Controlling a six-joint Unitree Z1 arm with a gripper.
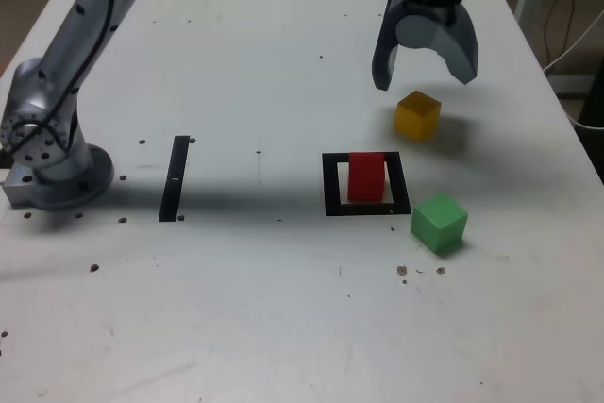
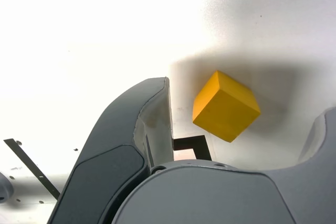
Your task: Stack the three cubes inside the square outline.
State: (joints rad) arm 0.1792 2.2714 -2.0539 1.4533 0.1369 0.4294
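So one gripper (image 1: 425, 85), spread wide over the one yellow cube (image 1: 417, 115), toward the worktop's (image 1: 236, 299) right edge in the exterior view. One red cube (image 1: 366, 177) sits inside the one square outline (image 1: 332, 206), one green (image 1: 439, 223) just beside it.

A white table (image 1: 226, 290), dotted with small dark marks, fills most of the exterior view. Beyond its far right corner, pale cables (image 1: 578, 52) hang near dark furnishings. Soft shadows dim the tabletop's right side.
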